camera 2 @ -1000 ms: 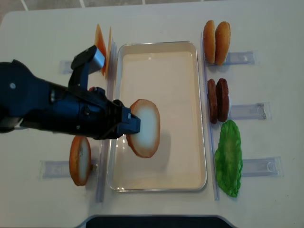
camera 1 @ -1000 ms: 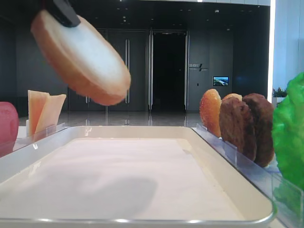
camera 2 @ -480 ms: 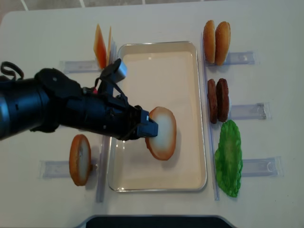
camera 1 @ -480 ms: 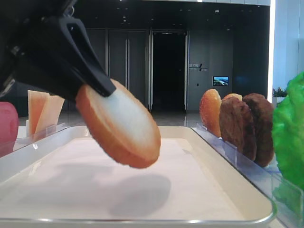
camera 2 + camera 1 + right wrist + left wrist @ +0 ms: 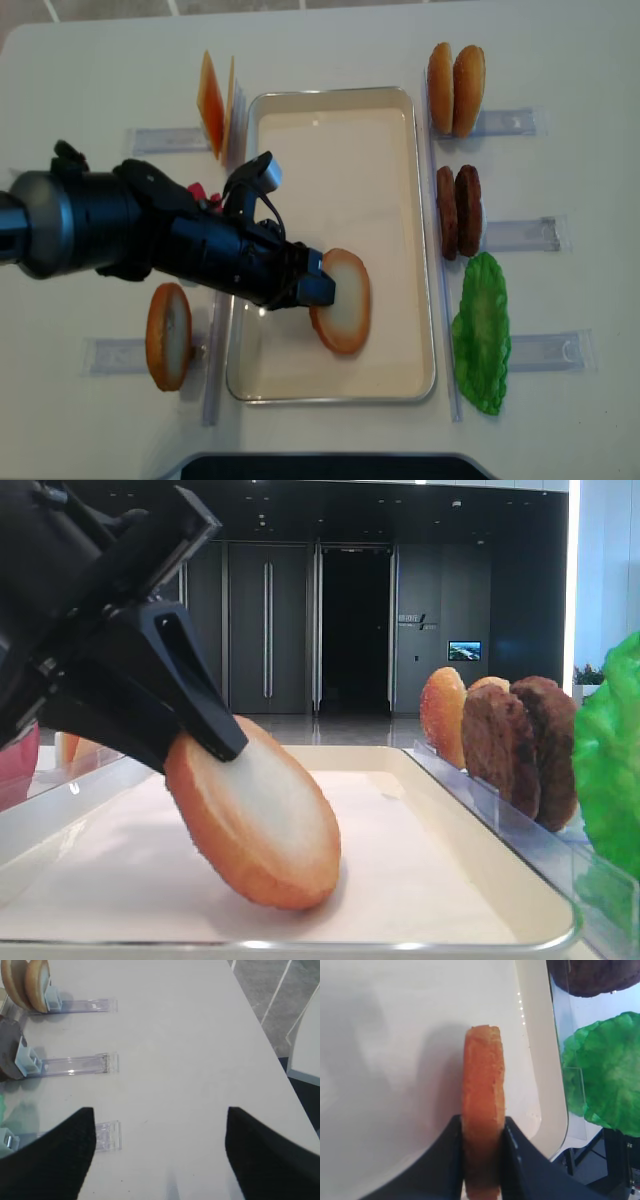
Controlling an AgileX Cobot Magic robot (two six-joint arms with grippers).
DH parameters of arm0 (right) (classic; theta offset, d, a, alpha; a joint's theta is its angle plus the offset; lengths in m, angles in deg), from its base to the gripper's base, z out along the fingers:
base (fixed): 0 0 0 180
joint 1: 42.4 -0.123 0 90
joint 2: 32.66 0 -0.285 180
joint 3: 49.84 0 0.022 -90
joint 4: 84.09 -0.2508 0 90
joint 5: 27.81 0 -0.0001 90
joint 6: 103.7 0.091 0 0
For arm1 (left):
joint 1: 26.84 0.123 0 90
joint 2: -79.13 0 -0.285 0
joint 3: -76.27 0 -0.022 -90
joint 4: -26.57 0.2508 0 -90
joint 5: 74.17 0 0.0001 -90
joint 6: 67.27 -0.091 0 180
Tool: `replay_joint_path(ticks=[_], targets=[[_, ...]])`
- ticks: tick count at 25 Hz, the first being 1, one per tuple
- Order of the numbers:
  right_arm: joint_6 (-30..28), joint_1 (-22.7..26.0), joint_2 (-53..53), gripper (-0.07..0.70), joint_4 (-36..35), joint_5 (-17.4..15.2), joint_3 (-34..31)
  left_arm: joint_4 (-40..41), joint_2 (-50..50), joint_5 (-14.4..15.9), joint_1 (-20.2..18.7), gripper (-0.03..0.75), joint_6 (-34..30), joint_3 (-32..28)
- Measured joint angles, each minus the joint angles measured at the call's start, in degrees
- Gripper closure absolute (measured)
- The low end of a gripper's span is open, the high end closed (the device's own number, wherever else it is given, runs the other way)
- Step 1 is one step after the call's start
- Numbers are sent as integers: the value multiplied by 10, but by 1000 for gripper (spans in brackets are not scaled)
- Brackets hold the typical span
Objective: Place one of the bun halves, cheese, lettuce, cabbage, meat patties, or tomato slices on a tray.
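The bun half (image 5: 342,301) has come down onto the tray (image 5: 415,235), the left gripper (image 5: 318,291) pinching it. Three more buns, two meat patties (image 5: 459,211), one lettuce (image 5: 483,333).

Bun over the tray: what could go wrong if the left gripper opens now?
The bun is tilted, lower edge on the tray, clamped at its upper edge by the left gripper. Released, it may roll or flop unpredictably. Sitting near the middle of the tray, it could tip toward the lettuce side.
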Motion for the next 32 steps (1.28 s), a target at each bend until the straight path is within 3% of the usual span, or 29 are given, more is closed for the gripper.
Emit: replay_joint_path(ticks=[6,8,10,15,21,22,32], targets=[[0,0,0,90,0,0,0,1,-8,0,0,566,0,2],[0,0,0,90,0,0,0,22,-8,0,0,532,15,3],[0,0,0,90,0,0,0,55,-8,0,0,442,38,3],[0,0,0,90,0,0,0,158,1,4,0,230,135,3],[0,0,0,90,0,0,0,320,69,18,0,185,293,4],[0,0,0,90,0,0,0,320,69,18,0,185,293,4],[0,0,0,90,0,0,0,577,193,144,15,184,501,89]])
